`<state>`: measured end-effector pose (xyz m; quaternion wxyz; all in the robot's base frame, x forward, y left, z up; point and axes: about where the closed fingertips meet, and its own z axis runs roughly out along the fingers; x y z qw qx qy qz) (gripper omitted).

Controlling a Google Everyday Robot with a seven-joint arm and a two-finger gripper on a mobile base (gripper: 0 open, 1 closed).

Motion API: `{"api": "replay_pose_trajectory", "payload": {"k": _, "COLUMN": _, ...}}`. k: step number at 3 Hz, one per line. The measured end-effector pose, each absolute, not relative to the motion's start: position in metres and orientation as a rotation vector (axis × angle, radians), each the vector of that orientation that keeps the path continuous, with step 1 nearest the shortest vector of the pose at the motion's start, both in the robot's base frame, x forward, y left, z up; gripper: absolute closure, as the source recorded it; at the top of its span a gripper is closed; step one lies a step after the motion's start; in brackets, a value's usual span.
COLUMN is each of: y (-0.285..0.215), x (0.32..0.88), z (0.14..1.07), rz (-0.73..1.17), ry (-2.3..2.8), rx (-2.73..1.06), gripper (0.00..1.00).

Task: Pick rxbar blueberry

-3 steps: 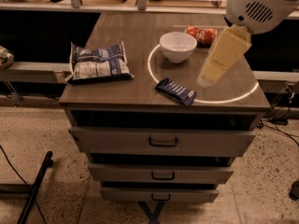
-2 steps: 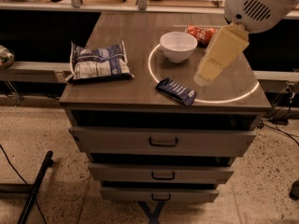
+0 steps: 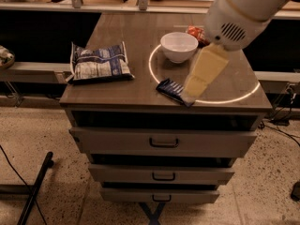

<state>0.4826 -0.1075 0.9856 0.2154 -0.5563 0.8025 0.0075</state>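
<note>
The rxbar blueberry (image 3: 171, 90) is a small dark navy bar with white stripes, lying flat near the front edge of the wooden counter top (image 3: 126, 36). My gripper (image 3: 191, 92) comes down from the upper right on a white arm, its cream-coloured fingers over the bar's right end, hiding that end. A white bowl (image 3: 178, 46) stands behind the bar.
A large crinkled blue-and-white chip bag (image 3: 99, 63) lies at the counter's left edge. A red packet (image 3: 196, 33) sits behind the bowl, partly hidden by my arm. Drawers (image 3: 164, 142) run below the counter front. A bright ring of light lies on the counter.
My gripper has moved down and to the left, from beside the bowl to the right end of the bar. The bar, bowl and chip bag have not moved.
</note>
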Motion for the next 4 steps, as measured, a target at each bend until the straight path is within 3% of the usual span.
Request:
{"api": "replay_pose_trajectory", "payload": {"k": 2, "y": -0.052, "x": 0.504, "z": 0.880, "rz": 0.163, "ry": 2.234, "rx": -1.670, "gripper": 0.00}}
{"api": "replay_pose_trajectory", "payload": {"k": 3, "y": -0.017, "x": 0.542, "z": 0.800, "rz": 0.229, "ry": 2.306, "rx": -1.640, "gripper": 0.00}}
{"api": "replay_pose_trajectory", "payload": {"k": 4, "y": -0.017, "x": 0.542, "z": 0.800, "rz": 0.229, "ry": 2.306, "rx": -1.641, "gripper": 0.00}}
